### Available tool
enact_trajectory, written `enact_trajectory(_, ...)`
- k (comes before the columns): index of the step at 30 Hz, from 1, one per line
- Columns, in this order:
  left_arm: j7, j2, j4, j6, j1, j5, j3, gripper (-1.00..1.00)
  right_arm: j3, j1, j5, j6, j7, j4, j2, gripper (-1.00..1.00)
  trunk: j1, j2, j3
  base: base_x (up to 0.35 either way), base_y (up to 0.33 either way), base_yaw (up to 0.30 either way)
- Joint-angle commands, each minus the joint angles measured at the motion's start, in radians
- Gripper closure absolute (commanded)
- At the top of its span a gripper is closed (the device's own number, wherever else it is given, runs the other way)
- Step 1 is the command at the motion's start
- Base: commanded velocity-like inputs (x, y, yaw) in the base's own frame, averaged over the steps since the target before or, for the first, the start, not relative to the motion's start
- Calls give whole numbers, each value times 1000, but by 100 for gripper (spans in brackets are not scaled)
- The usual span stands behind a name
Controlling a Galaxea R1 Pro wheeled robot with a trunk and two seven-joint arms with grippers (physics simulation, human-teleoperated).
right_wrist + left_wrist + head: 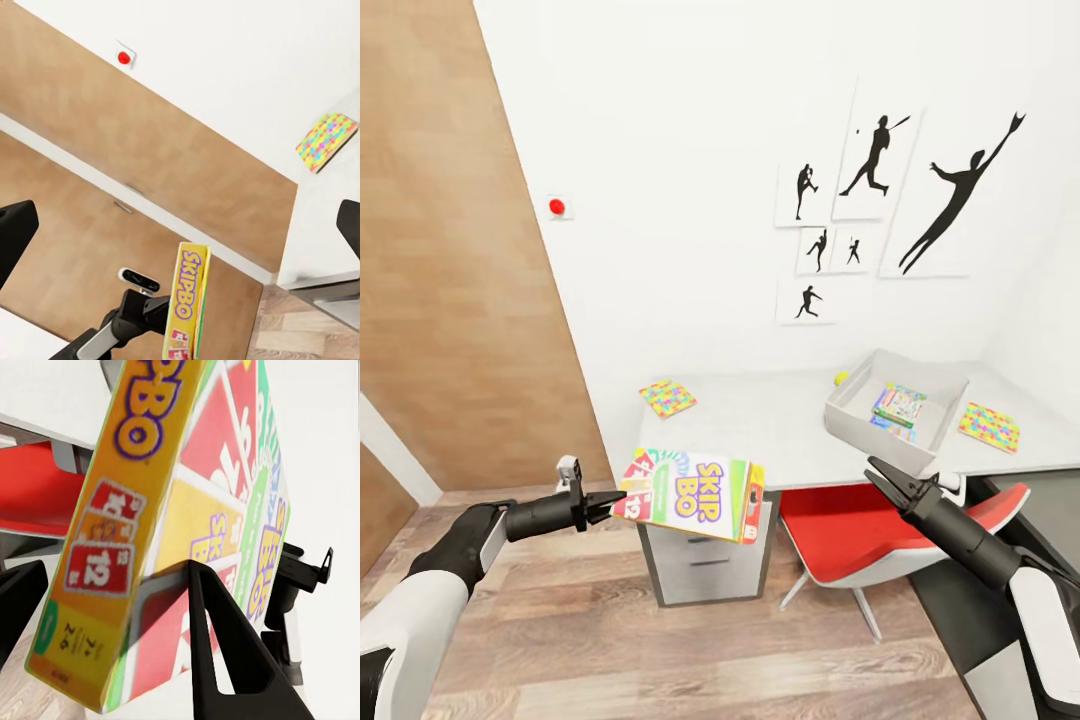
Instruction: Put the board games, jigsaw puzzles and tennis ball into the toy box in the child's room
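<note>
my left gripper (615,497) clamps the red, yellow and green skip-bo box (690,493) just off the table (780,430) edge; my right gripper (885,478) hangs released near the toy box (940,400).

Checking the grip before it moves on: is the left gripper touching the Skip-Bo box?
Touching. In the left wrist view the left gripper has its jaws closed on the edge of the Skip-Bo box; the head view shows the box held off the floor.

The left arm is reaching forward, its left gripper (603,505) clamping the SKIP-BO box (690,494) by one edge. The right arm is stretching ahead too, its right gripper (880,478) standing with fingers parted, holding nothing
</note>
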Motion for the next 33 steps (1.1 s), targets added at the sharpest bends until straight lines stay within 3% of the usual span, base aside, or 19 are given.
enact_trajectory(1,-2,0,0,8,-1,-1,1,100,-1,-1,0,5,2,0,0,-100,1,-2,0,0,0,0)
enact_trajectory(12,-2,1,0,1,-1,-1,1,100,-3,4,0,-31,4,0,0,-100,1,-2,18,0,-44,0)
enact_trajectory(33,10,1,0,0,-1,-5,-1,100,-4,5,0,-33,4,-2,-1,-100,1,-2,42,43,-310,17)
